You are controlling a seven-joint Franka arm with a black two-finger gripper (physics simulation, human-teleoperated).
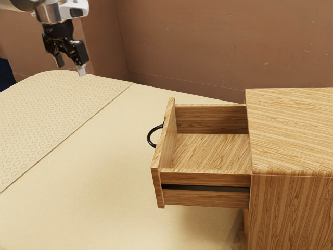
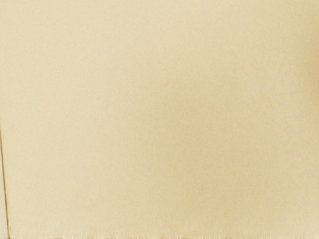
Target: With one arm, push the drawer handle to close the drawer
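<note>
Extending from the wooden cabinet point(image 1: 291, 208) toward the exterior view's left, the drawer point(image 1: 159, 182) stands open, with a long section of its box outside the cabinet. The interior is visible from above: the bottom panel point(image 1: 210, 151) carries diagonal wood grain, and the far side wall point(image 1: 210, 120) rises along its edge. A dark slide rail point(image 1: 205, 188) runs lengthwise along the outer face of the near side wall point(image 1: 208, 179).

The handle point(image 1: 151, 136), a black curved bar, is mounted on the outer face of the drawer front and faces the exterior view's left. The tool point(image 1: 71, 68) is positioned well apart from it, toward the exterior view's upper left, above the counter point(image 1: 109, 151). Its fingers point downward and stand apart with a clear gap; it has hold of nothing. The exact extent of the opening relative to full travel cannot be determined.

The counter has a plain cream surface and a patterned section point(image 1: 41, 120). In the wrist view, the plain surface lies below the tool.
</note>
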